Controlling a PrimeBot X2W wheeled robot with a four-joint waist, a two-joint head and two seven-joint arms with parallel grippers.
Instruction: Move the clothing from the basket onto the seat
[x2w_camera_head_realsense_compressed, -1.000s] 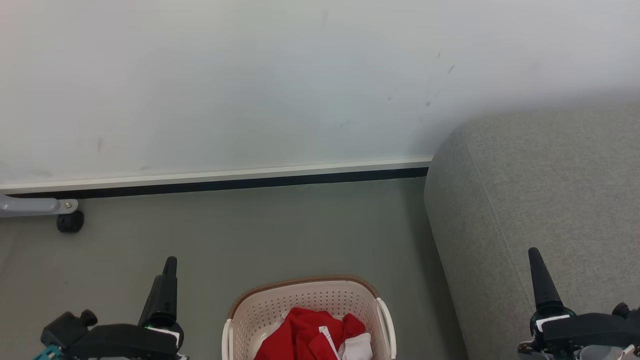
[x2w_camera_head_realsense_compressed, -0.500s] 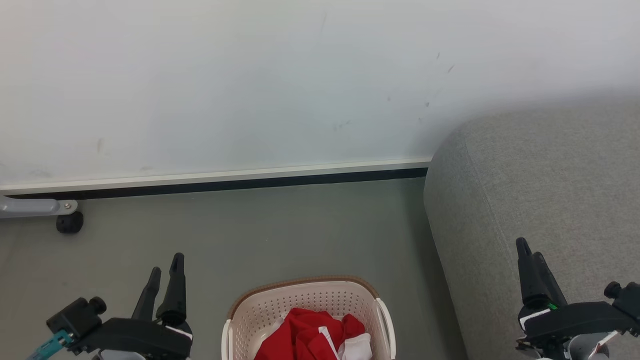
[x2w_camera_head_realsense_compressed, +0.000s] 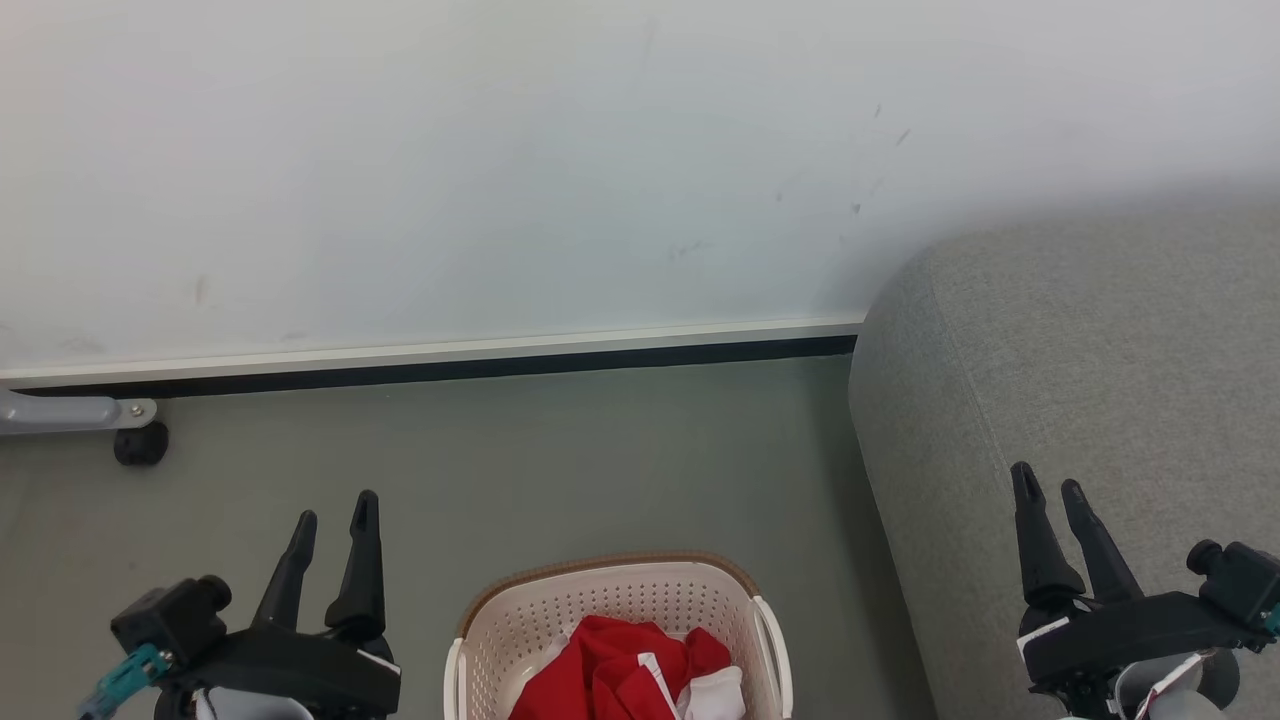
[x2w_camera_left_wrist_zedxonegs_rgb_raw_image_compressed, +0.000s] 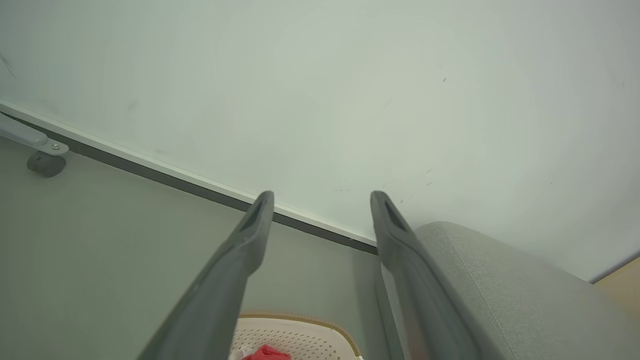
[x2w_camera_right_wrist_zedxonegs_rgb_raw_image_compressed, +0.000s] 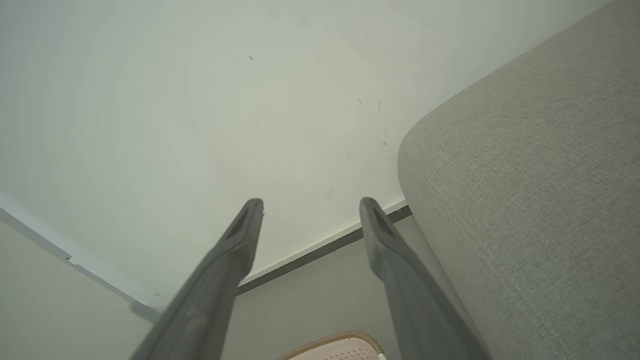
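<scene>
Clothing (x2w_camera_head_realsense_compressed: 622, 672): a red bundle with white trim, heaped in the basket (x2w_camera_head_realsense_compressed: 600, 600), none of it lifted out. The basket is set on the floor (x2w_camera_head_realsense_compressed: 520, 460), low centre in the head view, with the seat (x2w_camera_head_realsense_compressed: 1100, 350) just beside it on the right.

Step judged: the very start of pick 1, with no approach made yet.

Left gripper (x2w_camera_head_realsense_compressed: 335, 512) is held over the floor to the left of the basket, clear of its rim. Its 2 fingers (x2w_camera_head_realsense_compressed: 362, 560) are spread wide with nothing between them and are pointed toward the wall (x2w_camera_head_realsense_compressed: 500, 150).

Right gripper (x2w_camera_head_realsense_compressed: 1047, 480) is held over the seat's near edge, to the right of the basket. Its 2 fingers are likewise spread wide and empty.

In both wrist views the fingers are aimed at the wall above the basket's far rim, so neither is lined up on the fabric.

Next move, as judged: 1 gripper needs to be swung in over the basket and pitched down. The fingers can then be lowered inside the rim and closed deep on a fold, since soft cloth is likely to slip from a shallow pinch. The load has to be raised clear of the rim before it is carried right onto the seat.
</scene>
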